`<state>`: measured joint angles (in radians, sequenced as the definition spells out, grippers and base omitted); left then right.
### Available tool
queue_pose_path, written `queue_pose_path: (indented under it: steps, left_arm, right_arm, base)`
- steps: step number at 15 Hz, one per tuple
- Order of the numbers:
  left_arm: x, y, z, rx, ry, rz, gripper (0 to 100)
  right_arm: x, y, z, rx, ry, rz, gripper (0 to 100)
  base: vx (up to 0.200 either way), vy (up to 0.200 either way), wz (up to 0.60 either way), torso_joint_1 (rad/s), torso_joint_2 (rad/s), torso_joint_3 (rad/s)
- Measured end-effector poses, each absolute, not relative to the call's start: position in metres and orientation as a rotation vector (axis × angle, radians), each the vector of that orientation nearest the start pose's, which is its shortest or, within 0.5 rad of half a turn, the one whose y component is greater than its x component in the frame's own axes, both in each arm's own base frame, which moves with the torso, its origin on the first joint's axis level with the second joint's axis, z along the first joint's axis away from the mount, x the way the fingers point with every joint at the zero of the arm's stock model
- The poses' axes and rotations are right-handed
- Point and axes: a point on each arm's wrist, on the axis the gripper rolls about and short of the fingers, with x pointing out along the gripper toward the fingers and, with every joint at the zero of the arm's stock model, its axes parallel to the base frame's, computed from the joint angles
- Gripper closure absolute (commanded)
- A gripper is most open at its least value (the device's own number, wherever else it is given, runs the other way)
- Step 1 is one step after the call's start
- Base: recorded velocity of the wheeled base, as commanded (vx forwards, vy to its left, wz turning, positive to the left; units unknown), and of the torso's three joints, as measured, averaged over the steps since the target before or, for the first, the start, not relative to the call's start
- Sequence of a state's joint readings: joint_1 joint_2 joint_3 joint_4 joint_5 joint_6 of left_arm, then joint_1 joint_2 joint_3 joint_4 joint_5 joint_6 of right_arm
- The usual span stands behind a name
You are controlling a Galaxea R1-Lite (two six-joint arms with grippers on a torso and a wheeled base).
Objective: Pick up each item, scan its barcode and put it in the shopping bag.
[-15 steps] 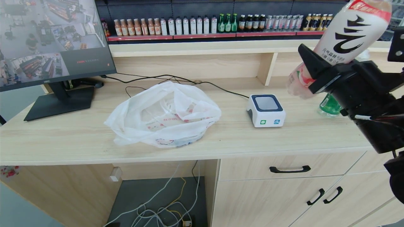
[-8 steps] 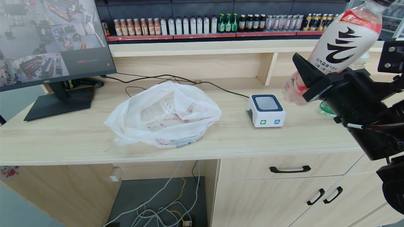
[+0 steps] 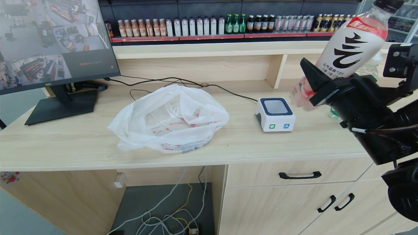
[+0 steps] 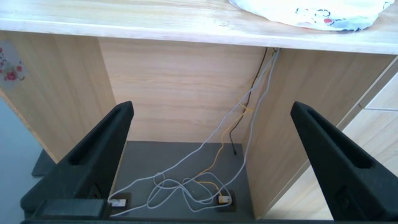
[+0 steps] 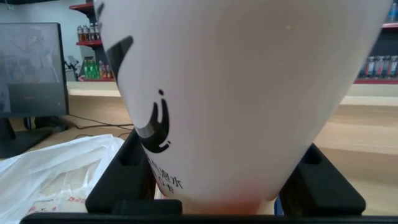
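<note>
My right gripper (image 3: 329, 85) is shut on a white drink bottle (image 3: 346, 52) with a red band and dark cap, held tilted in the air to the right of and above the white barcode scanner (image 3: 275, 114). The bottle's pale body (image 5: 249, 93) looms between the right gripper's dark fingers (image 5: 124, 180). A white plastic shopping bag (image 3: 169, 119) lies open on the wooden counter (image 3: 65, 143), left of the scanner. My left gripper (image 4: 211, 162) is open below the counter edge, facing the recess with floor cables; the bag's bottom edge (image 4: 311, 12) shows above.
A monitor (image 3: 55, 42) on a black stand occupies the counter's far left, with cables (image 3: 156, 81) trailing behind the bag. A green-labelled bottle (image 3: 333, 112) stands behind my right arm. Shelves of bottles (image 3: 212, 24) line the back. Drawers (image 3: 300, 175) sit below the counter.
My right gripper has carried the bottle leftward and slightly down, closer to the scanner. The bag and scanner have stayed put.
</note>
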<state>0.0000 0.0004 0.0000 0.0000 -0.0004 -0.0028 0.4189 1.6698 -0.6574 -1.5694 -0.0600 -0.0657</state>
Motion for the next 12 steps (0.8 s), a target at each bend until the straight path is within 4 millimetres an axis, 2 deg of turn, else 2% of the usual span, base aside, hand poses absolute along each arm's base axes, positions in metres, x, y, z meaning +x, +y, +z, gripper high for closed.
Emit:
queue_pose_path:
  steps: [9,12]
  left_arm:
    - [-0.0228,0.0,0.0754,-0.001,0.001,-0.001,0]
    - [-0.0228,0.0,0.0755,0.001,0.0,-0.002,0]
  right_arm:
    - [0.2553,0.1123,0.2373,0.065,-0.528,0.334,100]
    - [0.2554,0.1124,0.2375,0.064,-0.53,0.334,100]
  base:
    - [0.0,0.2,0.0,0.004,0.01,0.002]
    - [0.0,0.0,0.0,0.0,0.0,0.0]
